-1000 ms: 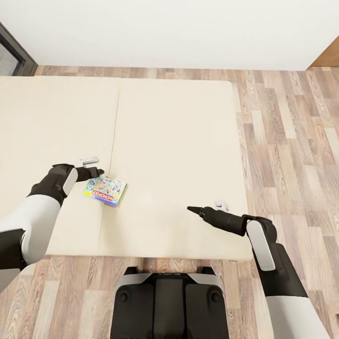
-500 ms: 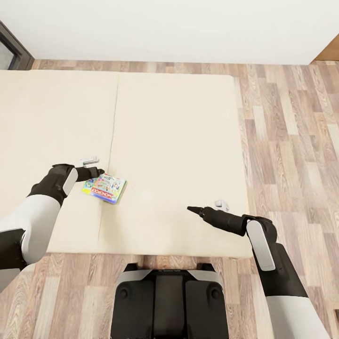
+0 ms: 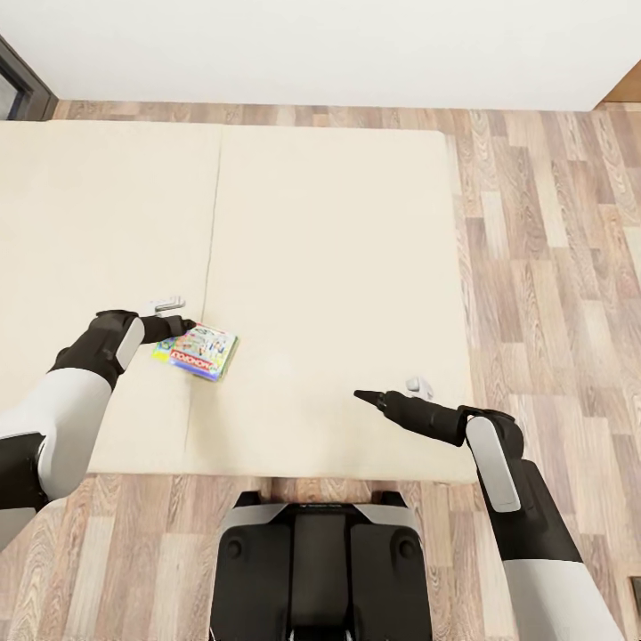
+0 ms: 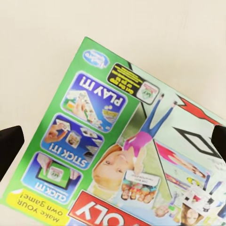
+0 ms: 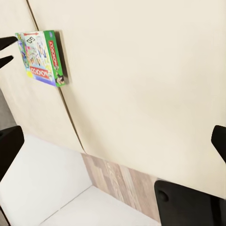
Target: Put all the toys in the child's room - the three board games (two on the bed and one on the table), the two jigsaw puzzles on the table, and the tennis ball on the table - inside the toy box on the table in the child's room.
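1. The left gripper point(image 3: 184, 326) is hovering at the near left edge of the board game point(image 3: 196, 351), its fingers point(image 4: 10, 146) spread wide apart on either side of the green-edged cover, gripping nothing.
2. The board game is lying flat on the beige bed point(image 3: 338, 267), across the mattress seam.
3. The right gripper point(image 3: 361, 395) is hanging over the bed's near right part, well apart from the game, jaws released and empty.

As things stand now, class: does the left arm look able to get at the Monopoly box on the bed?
Probably yes: the left gripper is open at the Monopoly box on the bed, with nothing between.
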Motion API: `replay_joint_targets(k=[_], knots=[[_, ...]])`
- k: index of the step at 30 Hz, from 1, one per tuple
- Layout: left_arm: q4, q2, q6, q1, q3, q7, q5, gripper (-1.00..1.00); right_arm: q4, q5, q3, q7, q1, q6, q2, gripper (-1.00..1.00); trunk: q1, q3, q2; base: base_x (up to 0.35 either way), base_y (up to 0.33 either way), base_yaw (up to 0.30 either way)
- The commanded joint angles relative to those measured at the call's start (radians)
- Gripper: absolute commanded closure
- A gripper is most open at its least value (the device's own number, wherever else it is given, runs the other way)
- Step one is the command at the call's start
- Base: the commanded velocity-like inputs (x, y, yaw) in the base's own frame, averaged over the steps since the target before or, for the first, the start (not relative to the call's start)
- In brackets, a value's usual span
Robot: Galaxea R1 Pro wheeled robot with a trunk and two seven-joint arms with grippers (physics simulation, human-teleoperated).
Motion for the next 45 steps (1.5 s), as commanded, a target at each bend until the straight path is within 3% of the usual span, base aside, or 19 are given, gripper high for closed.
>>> replay_joint_targets(k=[1,15,30,38,45], knots=[[-0.001,0.001,0.006,0.000,0.005,-0.005,0.003,-1.00,0.000,0.008,-0.001,0.010,0.000,0.004,0.000,-1.00,0.001,-0.003,-0.002,0.000,0.000,0.000],[-0.001,0.049,0.005,0.000,0.006,-0.101,0.004,-1.00,-0.001,0.009,-0.002,0.010,0.000,0.004,0.000,-1.00,0.001,-0.025,-0.002,0.000,0.000,0.000],[-0.002,0.061,0.005,0.000,0.006,-0.142,0.005,-1.00,-0.001,0.010,-0.003,0.008,0.000,-0.004,0.000,-1.00,0.001,-0.028,-0.002,0.000,0.000,0.000],[-0.001,0.078,0.008,-0.001,0.007,-0.234,0.005,-1.00,0.000,0.010,-0.007,0.006,0.003,-0.008,0.000,-1.00,0.001,-0.029,-0.002,0.000,0.000,0.000],[-0.002,0.086,0.008,-0.001,0.007,-0.277,0.004,-1.00,0.000,0.010,-0.018,0.001,0.004,-0.006,0.000,-1.00,0.001,-0.029,-0.002,0.000,0.000,0.000]])
